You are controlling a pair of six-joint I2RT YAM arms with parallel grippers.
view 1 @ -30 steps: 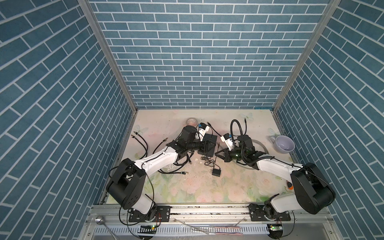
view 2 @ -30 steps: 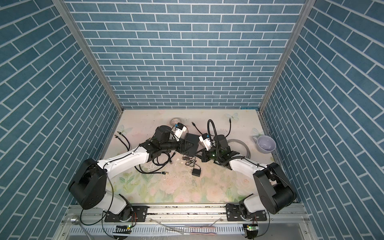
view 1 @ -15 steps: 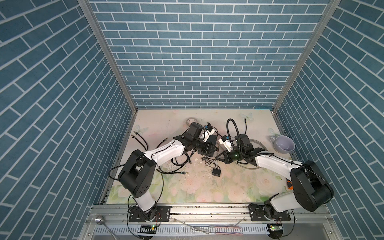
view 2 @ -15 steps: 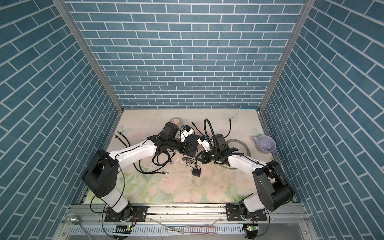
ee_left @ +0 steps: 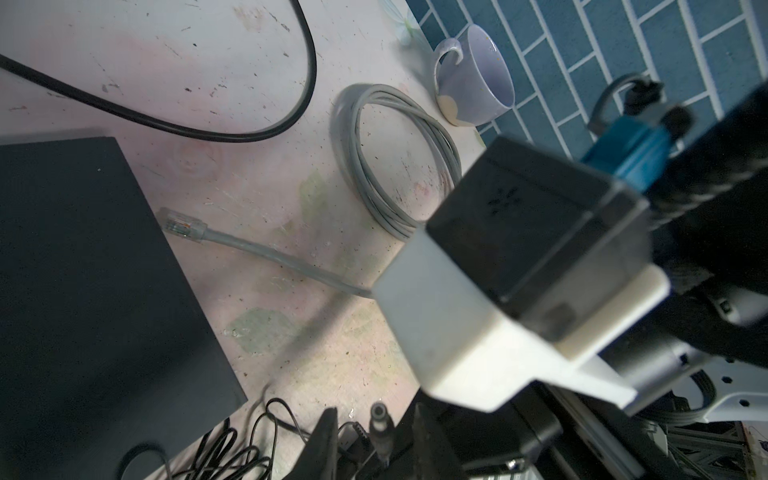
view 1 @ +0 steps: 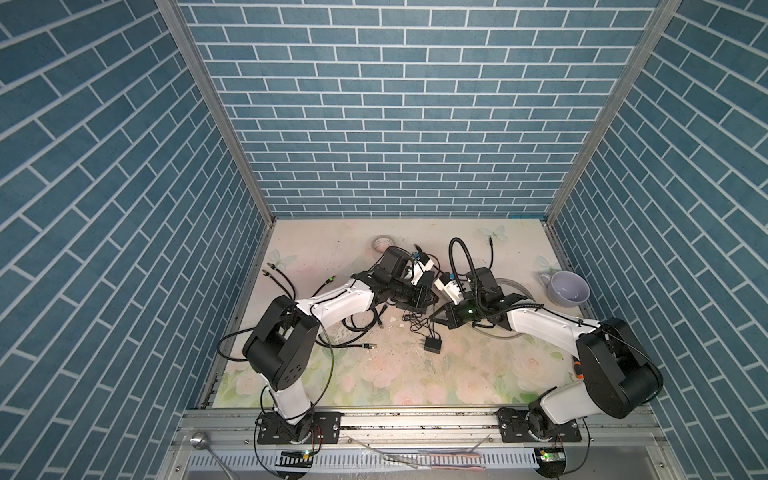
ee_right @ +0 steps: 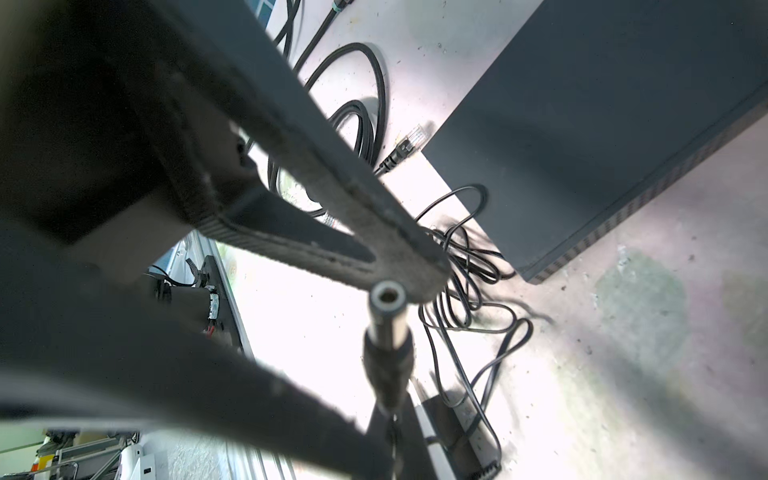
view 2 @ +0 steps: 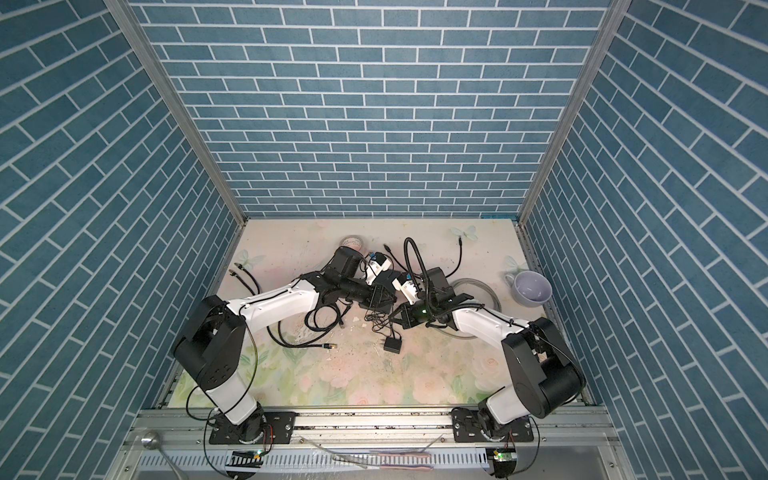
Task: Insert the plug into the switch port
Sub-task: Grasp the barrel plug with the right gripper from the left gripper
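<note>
Mid-frame in both top views, our right gripper (ee_right: pixel 392 434) clenches the plug (ee_right: pixel 388 332) near the switch (ee_left: pixel 83 270), while the left gripper (ee_left: pixel 374 415) brackets the plug, jaws still apart. We fear an off-centre squeeze could twist it out of line for insertion.

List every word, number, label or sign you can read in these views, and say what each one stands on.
No words or numbers can be read in any view.
Star-like mark, no letters: on the black camera block.
Switch and plug: no print seen.
Adapter: too small to tell.
</note>
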